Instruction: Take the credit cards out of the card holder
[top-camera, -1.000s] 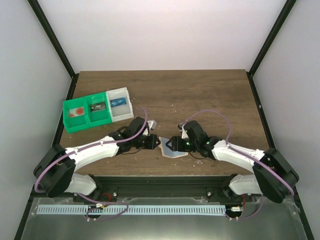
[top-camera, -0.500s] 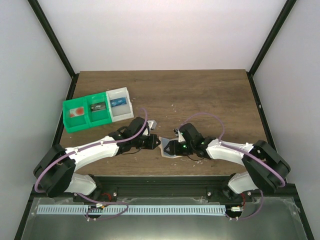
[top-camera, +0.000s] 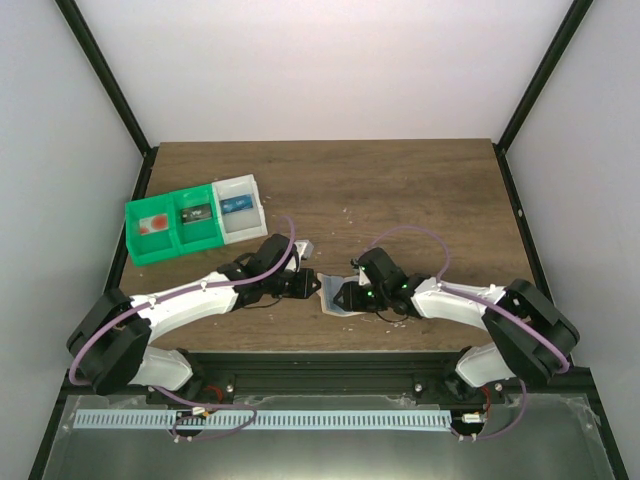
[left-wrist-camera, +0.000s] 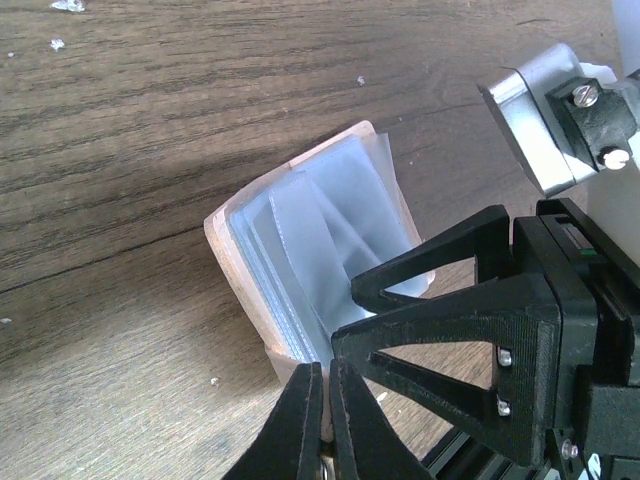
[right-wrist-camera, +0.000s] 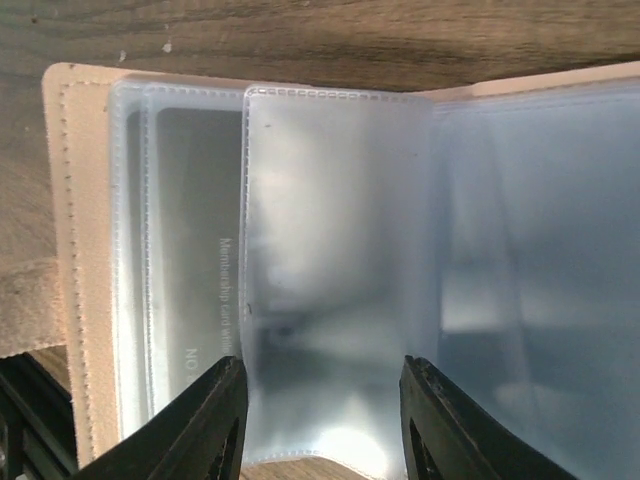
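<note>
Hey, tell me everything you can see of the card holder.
The card holder is a tan, stitched cover lying open on the wooden table, its clear plastic sleeves fanned out. One sleeve holds a grey card with white print. The left tool is shut on one corner; the right tool, jaws apart, straddles a loose sleeve.

You are working in tight quarters at the near edge.
The left gripper (top-camera: 314, 286) and right gripper (top-camera: 339, 295) are sitting nose to nose over the card holder (left-wrist-camera: 300, 240), blocking each other's approach; behind them the table (top-camera: 400, 190) is lying open, and the bins (top-camera: 172, 250) are standing well off at far left, probably clear of either arm.
</note>
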